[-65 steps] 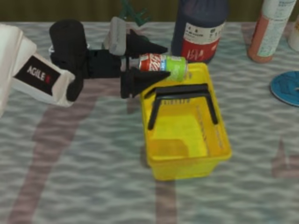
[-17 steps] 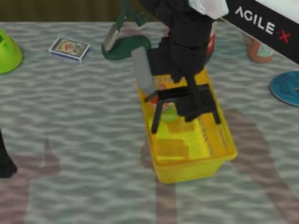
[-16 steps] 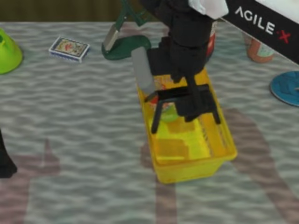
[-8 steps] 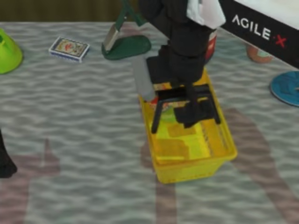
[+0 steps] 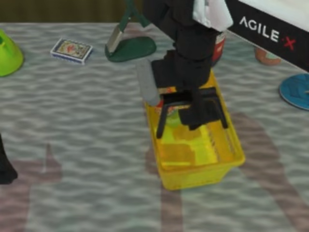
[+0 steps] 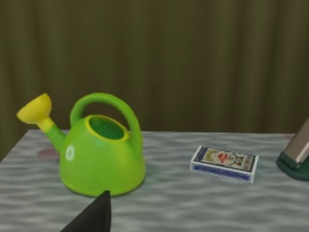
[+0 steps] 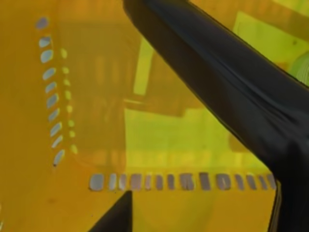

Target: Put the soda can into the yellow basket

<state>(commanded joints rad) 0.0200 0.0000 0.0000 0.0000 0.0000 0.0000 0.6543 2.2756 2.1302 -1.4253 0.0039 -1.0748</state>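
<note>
The yellow basket (image 5: 203,166) stands at the table's middle with its black handle (image 5: 190,99) raised. The soda can (image 5: 173,119) lies inside at the basket's far end, mostly hidden by my right arm; only bits of green and red show. My right gripper (image 5: 200,113) reaches down into the basket at the handle, open. In the right wrist view the handle (image 7: 217,82) runs diagonally over the basket floor (image 7: 159,135), and one fingertip (image 7: 118,215) sits apart from it. My left arm (image 5: 5,166) is parked at the left edge, gripper open and empty.
A green watering can (image 6: 99,150) and a card box (image 5: 71,50) sit at the back left. A dark green stand (image 5: 130,47) is behind the basket. A blue disc (image 5: 295,91) and an orange cylinder (image 5: 265,55) are at the back right.
The left arm let go of the can over the basket and drew back to the left edge. The right arm came in over the basket and has lifted slightly in the last second.
</note>
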